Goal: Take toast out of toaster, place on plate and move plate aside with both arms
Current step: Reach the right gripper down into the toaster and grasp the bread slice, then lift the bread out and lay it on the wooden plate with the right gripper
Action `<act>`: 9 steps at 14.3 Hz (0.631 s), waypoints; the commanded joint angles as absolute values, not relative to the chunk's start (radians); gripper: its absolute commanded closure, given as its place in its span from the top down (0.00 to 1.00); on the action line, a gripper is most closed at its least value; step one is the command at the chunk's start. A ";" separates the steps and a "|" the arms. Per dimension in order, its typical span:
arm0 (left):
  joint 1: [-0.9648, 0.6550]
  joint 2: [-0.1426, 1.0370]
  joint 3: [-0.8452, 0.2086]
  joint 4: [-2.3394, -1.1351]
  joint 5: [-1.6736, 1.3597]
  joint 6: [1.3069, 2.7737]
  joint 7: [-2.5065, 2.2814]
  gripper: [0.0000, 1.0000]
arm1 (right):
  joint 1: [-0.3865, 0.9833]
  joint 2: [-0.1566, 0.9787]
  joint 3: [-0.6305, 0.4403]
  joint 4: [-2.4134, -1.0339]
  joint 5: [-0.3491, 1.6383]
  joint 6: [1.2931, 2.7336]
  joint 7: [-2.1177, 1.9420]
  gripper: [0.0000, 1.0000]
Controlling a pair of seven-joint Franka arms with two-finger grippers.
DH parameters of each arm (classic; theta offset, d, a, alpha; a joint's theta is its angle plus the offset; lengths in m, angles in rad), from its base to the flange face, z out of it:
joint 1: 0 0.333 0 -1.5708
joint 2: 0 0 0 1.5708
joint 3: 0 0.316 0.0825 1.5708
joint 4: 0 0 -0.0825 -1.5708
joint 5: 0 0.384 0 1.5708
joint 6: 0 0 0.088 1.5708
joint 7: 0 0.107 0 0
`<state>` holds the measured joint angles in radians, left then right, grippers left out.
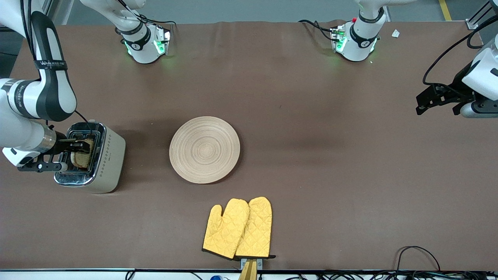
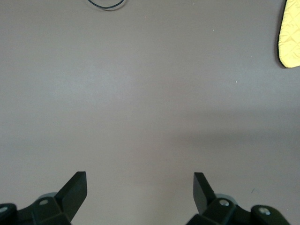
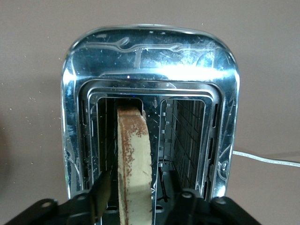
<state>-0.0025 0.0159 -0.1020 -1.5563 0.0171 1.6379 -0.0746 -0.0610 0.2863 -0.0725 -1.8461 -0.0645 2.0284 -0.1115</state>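
1. Your right pincer sits over the toaster, at the right arm's end of the bench, with its tips dipped at the slot mouth.
2. Its fingers are spread just wider than the toast, one on each flat face of the slice; you can't tell from these views whether they press the bread yet or only bracket it.
3. The toast stands on edge in one of the toaster's two slots, directly between that pincer's fingers; the neighbouring slot shows only bare wire guides.
4. The plate lies flat on the bench beside the toaster, well apart from the right pincer, toward the middle of the bench, with nothing on it.
5. Your left pincer waits up in the air over bare bench at the left arm's end, fingers wide apart and holding nothing.
6. A pair of yellow oven mitts lies nearer the front camera than the plate, well away from both pincers; one mitt's edge shows in the left wrist view.
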 commanded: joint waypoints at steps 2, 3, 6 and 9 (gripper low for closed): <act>-0.002 0.025 -0.106 -1.531 0.035 1.617 -0.083 1.00 | -0.066 0.247 -0.061 -1.840 -0.058 2.026 -0.117 0.00; -0.002 0.028 -0.106 -1.531 0.035 1.617 -0.081 1.00 | -0.061 0.236 -0.058 -1.789 -0.020 1.991 -0.117 0.00; -0.005 0.028 -0.106 -1.529 0.035 1.617 -0.084 1.00 | -0.012 0.181 -0.052 -1.700 0.093 1.922 -0.112 0.00; -0.003 0.028 -0.106 -1.529 0.035 1.617 -0.086 1.00 | 0.047 0.156 -0.052 -1.707 0.329 1.939 -0.075 0.00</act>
